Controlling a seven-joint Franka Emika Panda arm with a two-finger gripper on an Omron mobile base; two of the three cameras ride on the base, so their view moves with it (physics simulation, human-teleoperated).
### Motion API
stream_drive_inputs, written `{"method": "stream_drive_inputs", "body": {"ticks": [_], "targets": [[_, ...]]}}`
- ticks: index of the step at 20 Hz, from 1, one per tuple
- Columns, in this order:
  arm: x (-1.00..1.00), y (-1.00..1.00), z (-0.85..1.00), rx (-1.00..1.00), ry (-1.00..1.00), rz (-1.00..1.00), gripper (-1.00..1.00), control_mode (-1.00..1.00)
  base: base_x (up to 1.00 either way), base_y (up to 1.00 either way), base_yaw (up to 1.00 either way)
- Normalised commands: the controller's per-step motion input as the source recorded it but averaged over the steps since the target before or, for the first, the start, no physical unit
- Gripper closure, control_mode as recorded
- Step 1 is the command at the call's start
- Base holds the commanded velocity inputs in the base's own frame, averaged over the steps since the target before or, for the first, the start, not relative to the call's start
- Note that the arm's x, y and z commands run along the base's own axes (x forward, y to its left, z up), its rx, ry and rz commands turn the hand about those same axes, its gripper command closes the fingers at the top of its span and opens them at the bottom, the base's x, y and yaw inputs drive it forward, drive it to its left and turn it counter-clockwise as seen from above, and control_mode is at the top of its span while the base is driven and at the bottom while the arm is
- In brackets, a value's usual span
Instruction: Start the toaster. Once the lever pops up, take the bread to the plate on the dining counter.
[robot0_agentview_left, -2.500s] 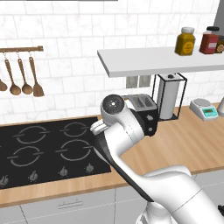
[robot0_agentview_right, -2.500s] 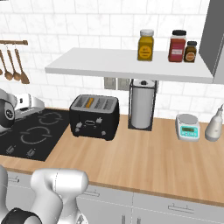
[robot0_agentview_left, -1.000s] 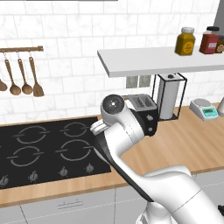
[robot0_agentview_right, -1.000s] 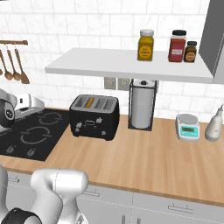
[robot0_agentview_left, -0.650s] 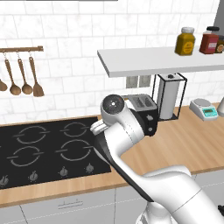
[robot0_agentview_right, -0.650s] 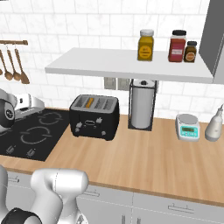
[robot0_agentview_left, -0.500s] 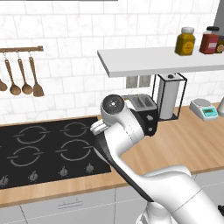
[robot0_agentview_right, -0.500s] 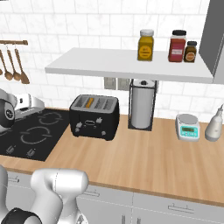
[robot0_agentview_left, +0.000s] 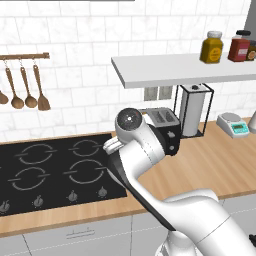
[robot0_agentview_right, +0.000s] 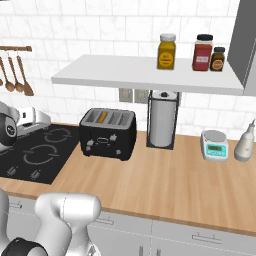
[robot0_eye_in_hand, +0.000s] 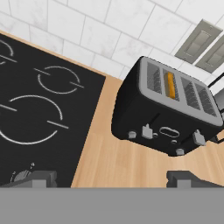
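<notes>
On the wood counter (robot0_agentview_left: 215, 160) in the left base view: toaster (robot0_agentview_left: 167, 131) just right of the black hob (robot0_agentview_left: 50, 172), half hidden behind the white arm, with a paper-towel holder (robot0_agentview_left: 192, 110) beside it. From the right base: toaster (robot0_agentview_right: 108, 133) standing whole, bread (robot0_agentview_right: 101, 117) sunk in one slot — an orange sliver only — and a small scale (robot0_agentview_right: 214, 144) well to the right. Through the hand camera: gripper (robot0_eye_in_hand: 113, 178) spread wide, holding nothing (fingertips (robot0_eye_in_hand: 37, 178) at the bottom edge), short of the toaster (robot0_eye_in_hand: 168, 111) — bread (robot0_eye_in_hand: 170, 85) down in the second slot, levers on the long face.
</notes>
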Motion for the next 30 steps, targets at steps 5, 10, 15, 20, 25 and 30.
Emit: {"method": "stream_drive_inputs", "body": {"ticks": [5, 10, 15, 20, 25, 30], "targets": [[0.00, 0.00, 0.00, 0.00, 0.00, 0.00, -1.00, -1.00, 0.00, 0.00, 0.00], [0.00, 0.00, 0.00, 0.00, 0.00, 0.00, -1.00, -1.00, 0.00, 0.00, 0.00], [0.00, 0.00, 0.00, 0.00, 0.00, 0.00, -1.00, -1.00, 0.00, 0.00, 0.00], [0.00, 0.00, 0.00, 0.00, 0.00, 0.00, -1.00, -1.00, 0.00, 0.00, 0.00], [0.00, 0.00, 0.00, 0.00, 0.00, 0.00, -1.00, -1.00, 0.00, 0.00, 0.00], [0.00, 0.00, 0.00, 0.00, 0.00, 0.00, -1.00, -1.00, 0.00, 0.00, 0.00]]}}
